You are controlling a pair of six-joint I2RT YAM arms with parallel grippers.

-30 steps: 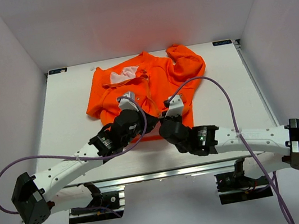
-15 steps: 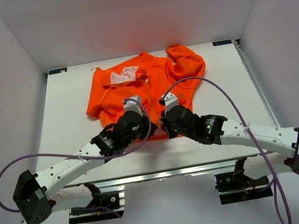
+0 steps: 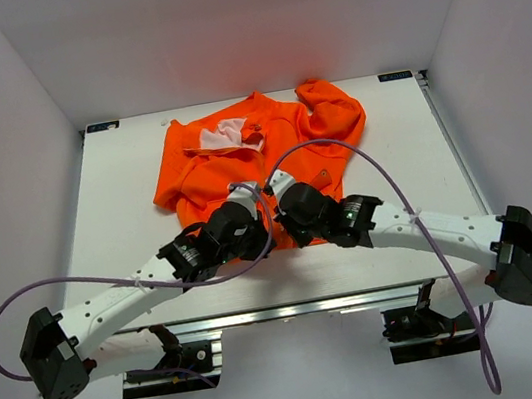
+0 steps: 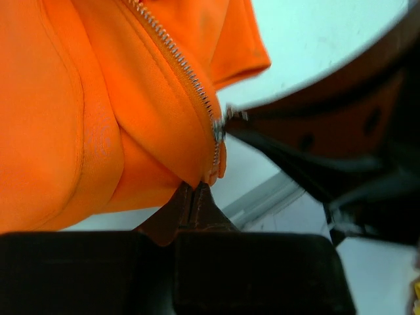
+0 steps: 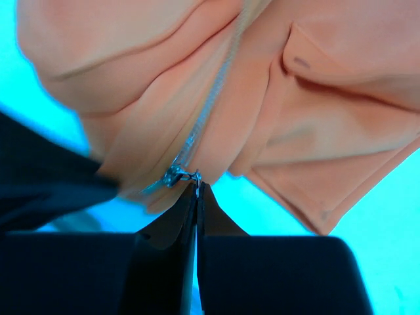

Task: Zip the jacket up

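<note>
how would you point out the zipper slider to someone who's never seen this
Start at the orange jacket spread on the white table. Follow its silver zipper teeth down to the near hem. The slider is the small shiny metal lump there, against plain orange fabric.

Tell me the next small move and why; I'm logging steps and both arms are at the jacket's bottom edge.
Probably the right fingers should draw the zipper pull a little up the teeth, away from the hem. They look shut on it low on the jacket, while the left fingers pinch the hem, anchoring it.
</note>
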